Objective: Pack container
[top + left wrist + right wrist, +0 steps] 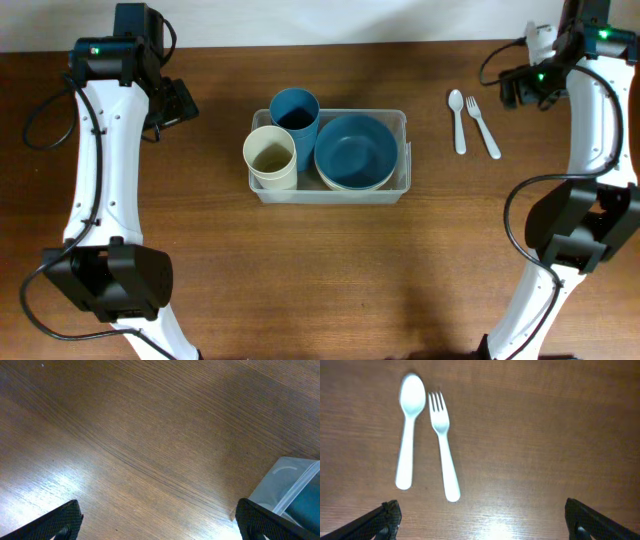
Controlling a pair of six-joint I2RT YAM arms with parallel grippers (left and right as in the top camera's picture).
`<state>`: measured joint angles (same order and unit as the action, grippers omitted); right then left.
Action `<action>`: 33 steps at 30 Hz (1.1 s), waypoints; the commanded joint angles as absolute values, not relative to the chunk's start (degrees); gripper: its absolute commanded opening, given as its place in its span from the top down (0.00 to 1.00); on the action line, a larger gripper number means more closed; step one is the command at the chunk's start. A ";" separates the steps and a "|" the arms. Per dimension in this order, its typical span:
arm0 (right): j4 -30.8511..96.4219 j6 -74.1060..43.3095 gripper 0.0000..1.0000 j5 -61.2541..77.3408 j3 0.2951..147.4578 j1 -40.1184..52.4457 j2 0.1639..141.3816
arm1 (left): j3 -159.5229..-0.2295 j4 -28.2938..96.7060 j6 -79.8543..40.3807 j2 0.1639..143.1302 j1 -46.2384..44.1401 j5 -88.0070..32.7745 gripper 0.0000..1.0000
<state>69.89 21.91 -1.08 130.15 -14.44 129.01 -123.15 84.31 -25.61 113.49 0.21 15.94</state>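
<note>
Your clear, round-cornered plastic container (330,196) holds two cups (294,110) and nested bowls (355,150). A smooth white spoon (457,120) and fork (484,126) lie well apart from it on the wood-grain desk (300,270). The left tool (160,522) and right tool (487,522) both gape wide, empty.

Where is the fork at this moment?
Overhead, the fork lies on the table to the right of the container, just right of the spoon and apart from it. The right wrist view shows the two side by side.

Dim warm light, soft glare on table (65,482)
</note>
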 commanded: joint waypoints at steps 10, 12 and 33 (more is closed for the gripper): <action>72.86 17.06 0.01 -5.65 130.52 -14.26 139.65 | -122.93 84.18 -26.26 113.95 0.64 16.75 0.00; 72.62 17.15 0.01 -5.26 130.54 -14.26 139.65 | -122.93 84.18 -26.26 113.95 0.64 16.75 0.00; 72.12 32.16 0.01 0.56 130.50 -12.71 141.91 | -122.93 84.18 -26.26 113.95 0.64 16.75 0.00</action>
